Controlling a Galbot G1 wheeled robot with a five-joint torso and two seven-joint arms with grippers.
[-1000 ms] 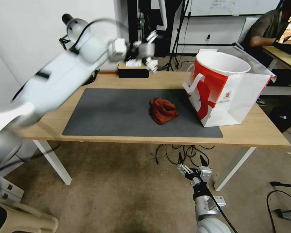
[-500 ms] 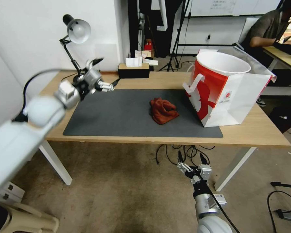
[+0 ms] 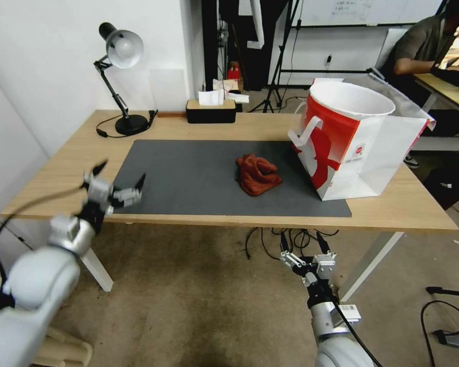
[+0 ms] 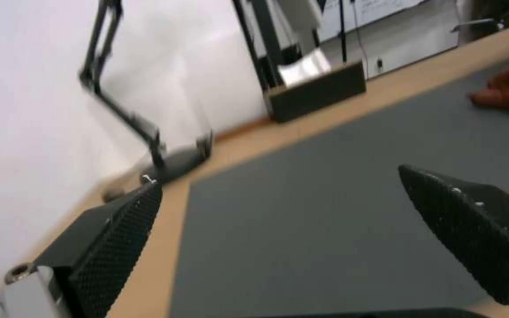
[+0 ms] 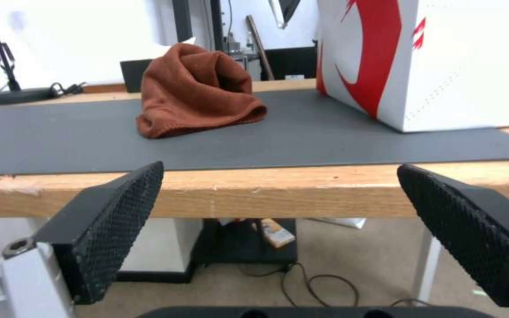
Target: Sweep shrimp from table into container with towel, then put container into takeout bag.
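— Where do the grippers stand?
— Left gripper [image 3: 118, 184], jaws wide, hovers at the table's [image 3: 403, 204] near-left edge; right gripper [image 3: 303, 245] hangs wide below the near edge.
— And the goods?
— Towel [image 3: 257, 175] crumpled mid-mat; container [image 3: 352, 99] apparently inside the takeout bag [image 3: 362, 153], right.

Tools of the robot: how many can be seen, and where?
2. The left tool, open, is over the table's front-left edge. The right tool, open, is below the front edge.

Table [image 3: 392, 204] seen from above by head camera. Left wrist view set low over mat [image 4: 325, 212]; right wrist view level with table edge. Towel [image 5: 199, 88] shared by all.
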